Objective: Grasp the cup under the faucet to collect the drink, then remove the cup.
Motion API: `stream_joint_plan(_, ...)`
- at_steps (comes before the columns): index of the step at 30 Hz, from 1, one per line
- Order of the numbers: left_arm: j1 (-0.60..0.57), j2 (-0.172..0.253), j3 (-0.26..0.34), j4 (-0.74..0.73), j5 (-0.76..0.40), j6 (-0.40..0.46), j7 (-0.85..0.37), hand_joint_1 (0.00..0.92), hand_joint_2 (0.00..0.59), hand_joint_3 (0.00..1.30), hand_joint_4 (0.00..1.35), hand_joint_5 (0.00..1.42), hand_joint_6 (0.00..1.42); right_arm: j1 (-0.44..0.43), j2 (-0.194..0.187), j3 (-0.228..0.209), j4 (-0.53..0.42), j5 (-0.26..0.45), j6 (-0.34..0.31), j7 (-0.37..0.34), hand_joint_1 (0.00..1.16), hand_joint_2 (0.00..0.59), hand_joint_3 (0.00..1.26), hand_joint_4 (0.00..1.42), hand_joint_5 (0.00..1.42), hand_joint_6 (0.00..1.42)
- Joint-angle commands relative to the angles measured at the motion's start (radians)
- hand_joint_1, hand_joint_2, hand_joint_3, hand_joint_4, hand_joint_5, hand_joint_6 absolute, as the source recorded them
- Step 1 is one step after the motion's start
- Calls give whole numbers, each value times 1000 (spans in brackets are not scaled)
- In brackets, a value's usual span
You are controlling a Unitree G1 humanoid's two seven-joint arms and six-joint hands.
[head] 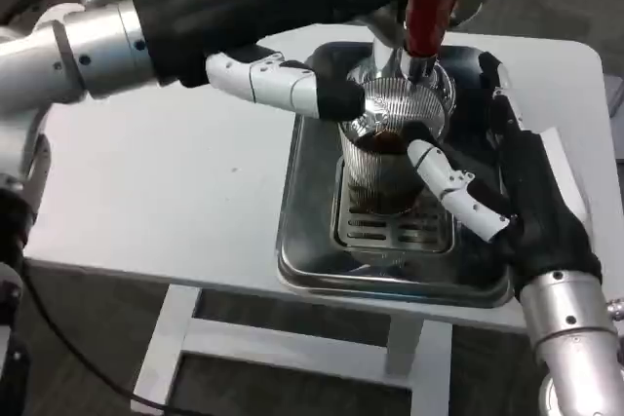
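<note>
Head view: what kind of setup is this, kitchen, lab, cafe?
Likely a lab mock-up of a drink station: a dispenser faucet with a red handle over a metal drip tray, on a plain white table, and a cup under the faucet.

One camera here, perched up on the robot's head or chest, tipped steeply down and forward over the flat white table. It sits close in: the two silver forearms reach into the picture from the left edge and the lower right corner. The shiny rectangular steel drip tray lies just right of centre, grey floor past the table's edges.
</note>
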Motion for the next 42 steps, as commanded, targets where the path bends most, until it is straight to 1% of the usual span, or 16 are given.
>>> stream_joint_plan(1,26,-7,20,36,20,15,-41,0,39,0,0,0,266,-4,2,1,12,5,3,-5,514,322,0,0,0,3)
stream_joint_plan(15,-1,-24,116,68,-10,33,-67,0,41,0,0,0,270,-7,9,7,28,2,0,-7,514,320,0,0,0,14)
stream_joint_plan(30,-37,-24,190,28,-44,80,-97,0,41,0,0,0,286,-3,13,11,25,2,1,-8,506,315,0,0,0,15)
stream_joint_plan(38,-48,-22,227,-36,-94,132,-125,0,41,0,0,0,286,4,15,12,16,1,2,-9,506,315,0,0,0,16)
stream_joint_plan(42,-24,-12,252,-123,-156,193,-160,0,41,1,0,7,314,8,15,11,8,1,1,-9,505,315,0,0,0,17)
